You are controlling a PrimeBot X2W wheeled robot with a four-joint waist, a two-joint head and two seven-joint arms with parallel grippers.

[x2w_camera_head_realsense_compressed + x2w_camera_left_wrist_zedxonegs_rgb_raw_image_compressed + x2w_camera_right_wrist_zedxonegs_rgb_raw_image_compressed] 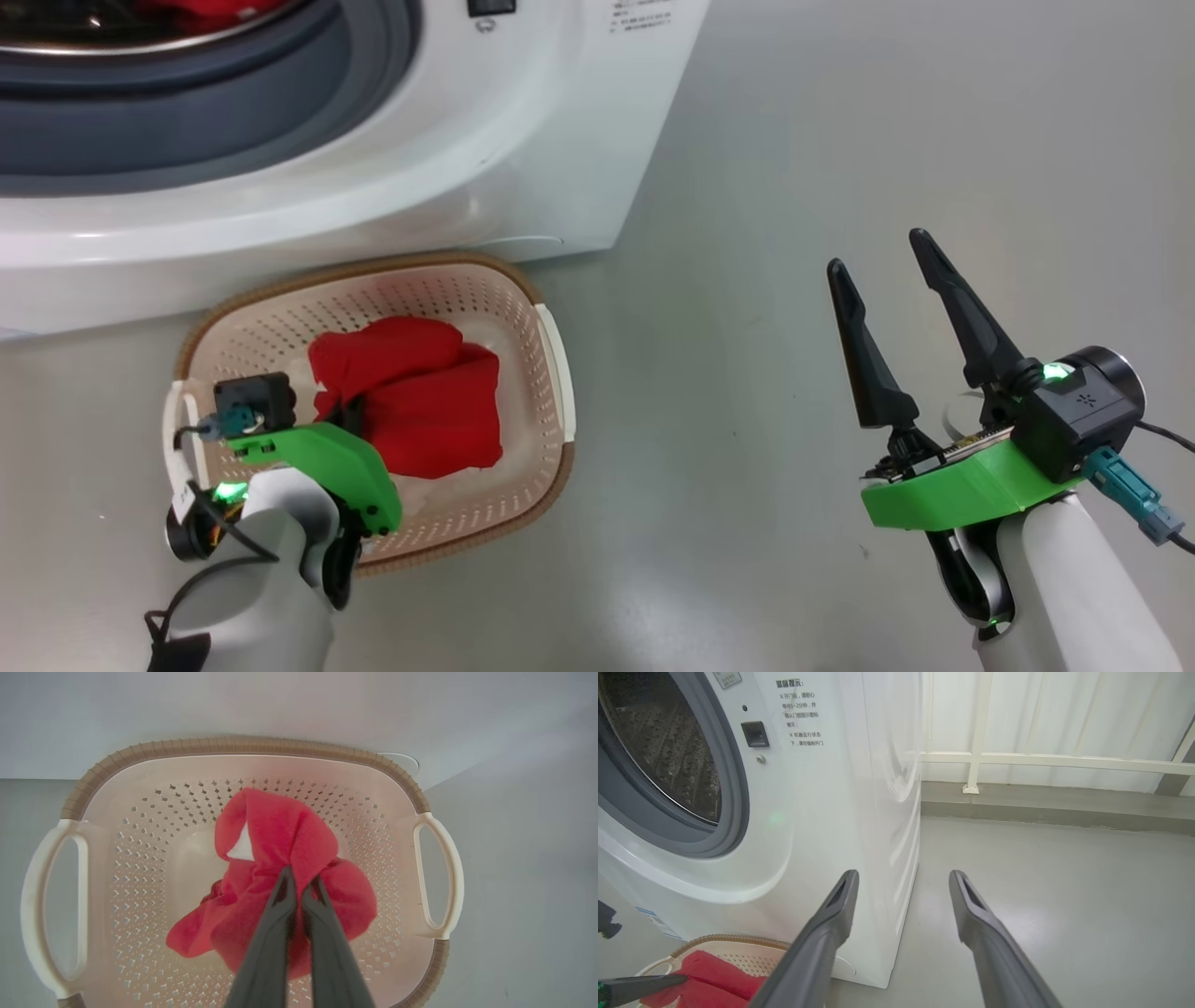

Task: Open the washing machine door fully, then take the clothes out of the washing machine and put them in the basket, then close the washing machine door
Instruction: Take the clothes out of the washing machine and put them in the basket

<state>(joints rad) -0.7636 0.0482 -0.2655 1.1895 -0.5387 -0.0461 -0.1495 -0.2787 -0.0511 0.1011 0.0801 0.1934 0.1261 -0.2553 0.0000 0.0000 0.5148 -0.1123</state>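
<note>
Noted: left gripper was clamped on the clothes low inside the basket, right gripper spread idle; best to part jaws there, then lift straight clear of the rim.

head: high, downward | left wrist: close over basket | right wrist: low
</note>
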